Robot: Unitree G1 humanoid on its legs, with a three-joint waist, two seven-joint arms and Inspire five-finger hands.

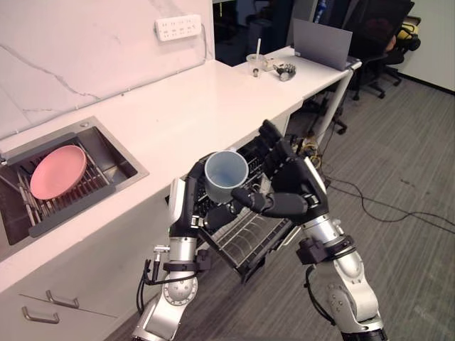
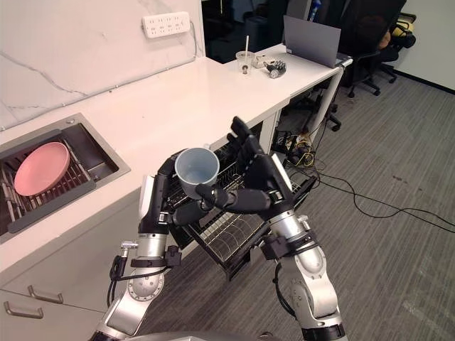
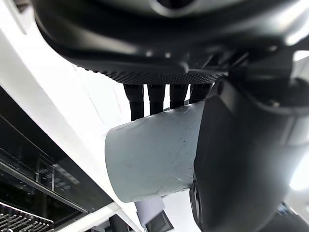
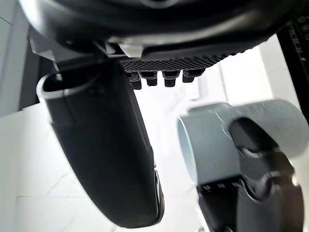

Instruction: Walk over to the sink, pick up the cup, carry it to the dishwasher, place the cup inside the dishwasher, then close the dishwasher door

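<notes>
Bright, even light from overhead on the white counter (image 1: 185,99) — its top glares close to pure white, hardly a shadow on it. Below the counter's edge it's dimmer; the dishwasher rack (image 1: 249,234) sits in shade. Past the counter's far end the room goes dark. Up close, the white backdrop blows out — my left hand (image 3: 241,159) and right hand (image 4: 101,145) read as near-black shapes, the cup (image 3: 154,154) softly lit.

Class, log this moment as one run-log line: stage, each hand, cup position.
stage: carry | left hand: shut on cup | right hand: open, beside cup | cup: over pulled-out dishwasher rack, not yet placed
</notes>
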